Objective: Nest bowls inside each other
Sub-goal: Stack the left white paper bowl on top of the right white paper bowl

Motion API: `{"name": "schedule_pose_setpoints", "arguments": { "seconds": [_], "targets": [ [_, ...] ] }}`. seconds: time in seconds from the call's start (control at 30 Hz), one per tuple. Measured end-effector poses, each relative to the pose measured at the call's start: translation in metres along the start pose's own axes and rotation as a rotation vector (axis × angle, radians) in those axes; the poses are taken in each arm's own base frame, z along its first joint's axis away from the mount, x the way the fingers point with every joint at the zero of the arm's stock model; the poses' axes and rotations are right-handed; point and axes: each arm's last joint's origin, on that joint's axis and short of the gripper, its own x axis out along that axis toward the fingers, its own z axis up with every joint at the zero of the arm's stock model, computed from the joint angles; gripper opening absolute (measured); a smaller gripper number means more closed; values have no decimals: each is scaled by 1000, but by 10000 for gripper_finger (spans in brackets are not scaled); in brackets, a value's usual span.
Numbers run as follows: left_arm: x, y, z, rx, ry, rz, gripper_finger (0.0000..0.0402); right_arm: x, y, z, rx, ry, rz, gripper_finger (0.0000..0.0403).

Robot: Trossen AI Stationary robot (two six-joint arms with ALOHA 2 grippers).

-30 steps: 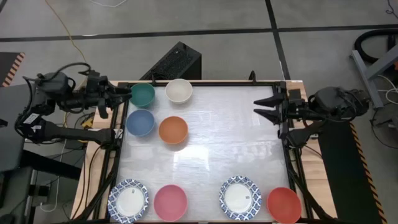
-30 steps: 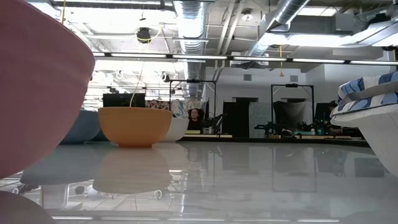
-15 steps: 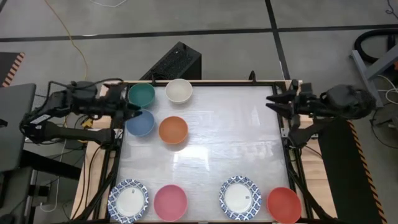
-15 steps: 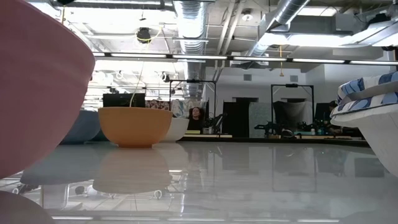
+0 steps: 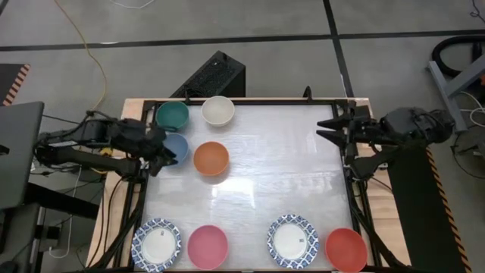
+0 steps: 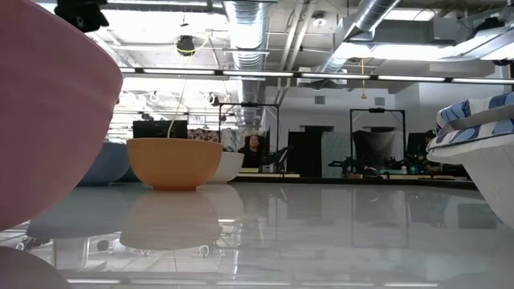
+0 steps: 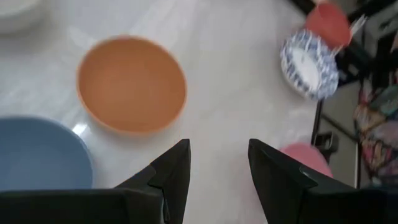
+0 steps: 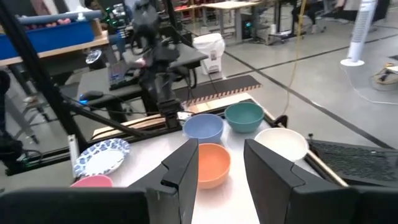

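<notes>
Your left gripper (image 5: 168, 154), fingers apart and empty, hangs over the blue bowl (image 5: 176, 144) at the high view's left; the orange bowl (image 5: 211, 158) sits just beyond it, rightward.

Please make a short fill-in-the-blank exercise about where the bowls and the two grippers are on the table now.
1. The left gripper, its fingers apart, is over the ____ bowl.
2. Directly beside the teal bowl at the far edge stands the ____ bowl.
3. The right gripper holds ____.
4. Between the two patterned bowls along the near edge sits the ____ bowl.

Missing words: blue; white; nothing; pink
</notes>
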Motion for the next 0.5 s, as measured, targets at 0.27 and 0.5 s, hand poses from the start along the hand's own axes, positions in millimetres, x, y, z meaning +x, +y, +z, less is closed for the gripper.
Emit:
{"name": "schedule_pose_setpoints", "arguments": {
  "seconds": [0.27,0.5],
  "targets": [
    [19,-8,-18,133,140,-20,151,-1,-1,0,12,-2,-25,150],
    [43,-14,-31,195,261,9,151,0,-1,-2,4,10,-28,150]
  ]
}}
